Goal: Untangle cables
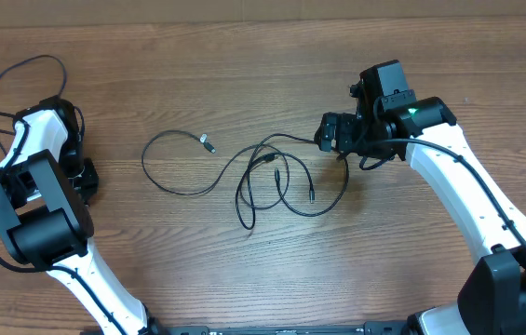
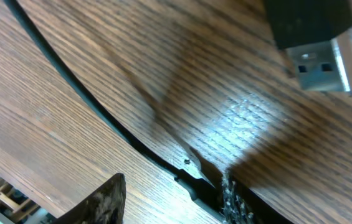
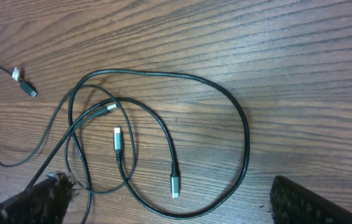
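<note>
Several limp, light cables (image 1: pixel 281 181) tangled mid-frame; I'd pinch near a plug (image 3: pixel 117 138). Right gripper (image 3: pixel 165 191) spread wide, left gripper (image 1: pixel 83 175) about half open.

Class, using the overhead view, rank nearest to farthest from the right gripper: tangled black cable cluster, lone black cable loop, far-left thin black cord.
1. Tangled black cable cluster, centre, beside the right gripper.
2. Lone black cable loop, centre-left.
3. Thin black cord, far-left corner by the left arm.

Two robot arms (image 1: pixel 39 214) are shown at one wooden table (image 1: pixel 244 56). Five small plug ends (image 3: pixel 117 138) and one larger USB plug (image 2: pixel 322 62) are counted on the thin black cables (image 3: pixel 245 134); the number of cables cannot be told.
</note>
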Available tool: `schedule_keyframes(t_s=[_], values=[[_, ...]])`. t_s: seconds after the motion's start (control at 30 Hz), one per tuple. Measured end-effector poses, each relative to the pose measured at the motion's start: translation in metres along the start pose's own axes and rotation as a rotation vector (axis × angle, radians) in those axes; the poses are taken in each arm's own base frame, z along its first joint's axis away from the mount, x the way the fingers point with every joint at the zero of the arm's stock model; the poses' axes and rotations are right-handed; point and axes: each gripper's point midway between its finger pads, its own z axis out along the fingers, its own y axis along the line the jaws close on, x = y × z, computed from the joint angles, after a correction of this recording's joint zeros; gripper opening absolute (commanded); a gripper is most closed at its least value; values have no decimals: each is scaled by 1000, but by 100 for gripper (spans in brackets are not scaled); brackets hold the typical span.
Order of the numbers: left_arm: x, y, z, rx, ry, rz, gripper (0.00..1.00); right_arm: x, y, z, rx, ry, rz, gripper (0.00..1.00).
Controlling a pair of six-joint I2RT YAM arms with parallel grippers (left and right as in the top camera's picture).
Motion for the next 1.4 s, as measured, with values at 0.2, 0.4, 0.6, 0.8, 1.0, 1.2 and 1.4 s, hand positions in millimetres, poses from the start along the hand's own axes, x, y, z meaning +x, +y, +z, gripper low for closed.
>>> schedule_keyframes(t_s=[0.2,0.4,0.6,0.8,1.0,1.2,1.4], values=[[-10,2,-12,47,-54,-92,62,0,0,0,0,0,-1,100],[-45,1,-65,210,-263,-252,48,0,0,0,0,0,0,100],[-65,-3,-79,285,-337,-369,49,0,0,0,0,0,0,100],[-76,-13,-57,298,-312,-400,49,0,0,0,0,0,0,100],[-73,-19,-29,287,-247,-403,43,0,0,0,0,0,-1,100],[-68,-18,-13,278,-195,-404,8,0,0,0,0,0,0,100],[-45,0,1,190,-97,-385,8,0,0,0,0,1,-1,100]])
